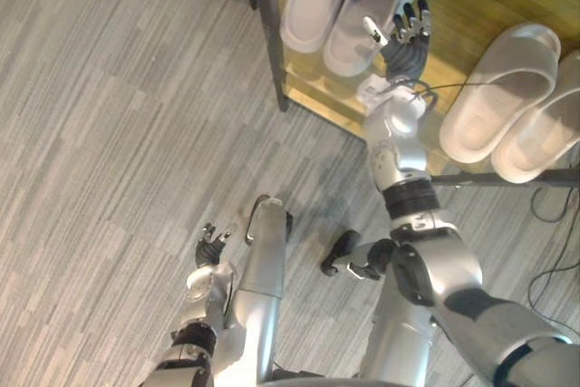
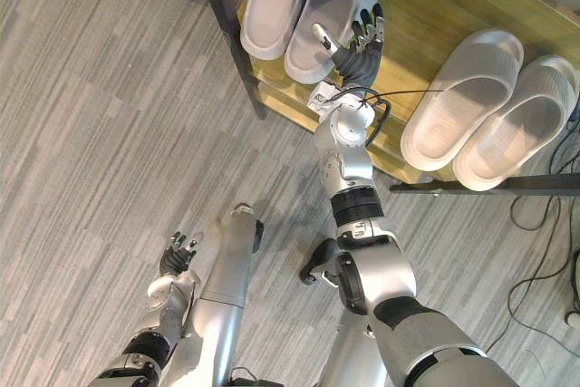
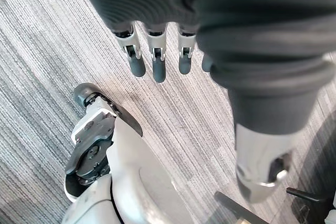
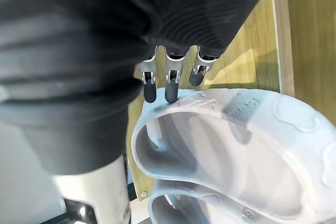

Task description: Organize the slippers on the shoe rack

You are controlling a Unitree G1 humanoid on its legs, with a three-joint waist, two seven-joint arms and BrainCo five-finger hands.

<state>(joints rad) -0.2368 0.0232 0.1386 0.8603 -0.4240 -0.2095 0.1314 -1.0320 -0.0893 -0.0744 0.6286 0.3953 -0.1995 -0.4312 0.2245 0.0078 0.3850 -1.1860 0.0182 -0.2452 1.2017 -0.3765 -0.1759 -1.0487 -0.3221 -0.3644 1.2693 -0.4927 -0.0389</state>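
Note:
A pale grey pair of slippers [image 1: 337,4] lies side by side on the wooden shelf of the shoe rack [image 1: 458,20], near its left end. A cream pair [image 1: 517,101] lies further right on the same shelf. My right hand [image 1: 406,44] is stretched over the shelf just right of the grey pair, open. In the right wrist view its straight fingertips [image 4: 167,94] hover above the rim of the nearer grey slipper [image 4: 247,145]. My left hand [image 1: 212,246] hangs low over the floor with relaxed fingers [image 3: 157,61], holding nothing.
The rack has a black upright post [image 1: 269,38] at its left corner and a black bar [image 1: 507,178] along the near right edge. A lower wooden shelf edge [image 1: 326,111] shows beneath. Grey striped carpet [image 1: 109,133] spreads left of the rack.

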